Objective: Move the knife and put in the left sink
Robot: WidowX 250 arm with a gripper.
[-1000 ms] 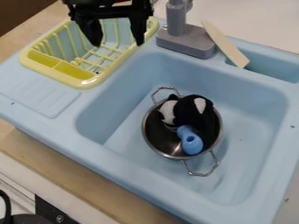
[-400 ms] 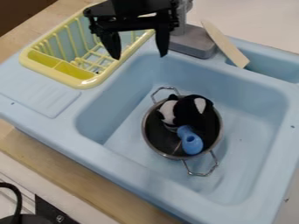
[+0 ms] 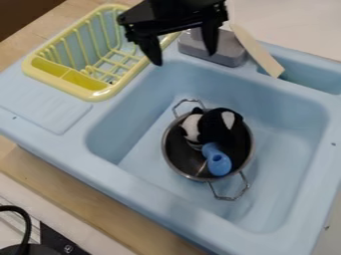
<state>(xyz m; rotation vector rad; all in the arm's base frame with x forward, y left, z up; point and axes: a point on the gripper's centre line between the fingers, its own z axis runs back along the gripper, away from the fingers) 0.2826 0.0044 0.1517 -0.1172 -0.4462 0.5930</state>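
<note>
My gripper (image 3: 184,57) is open and empty. Grabbing comes first: I should go over to what looks like the knife (image 3: 256,51).

Open room runs around the pot (image 3: 180,153), between it and the walls of the sink (image 3: 276,149), though its wire handles jut into that gap. The yellow rack (image 3: 98,95), grey faucet base (image 3: 213,51) and pale slanting piece (image 3: 257,50) obstruct passage along the rim.
</note>
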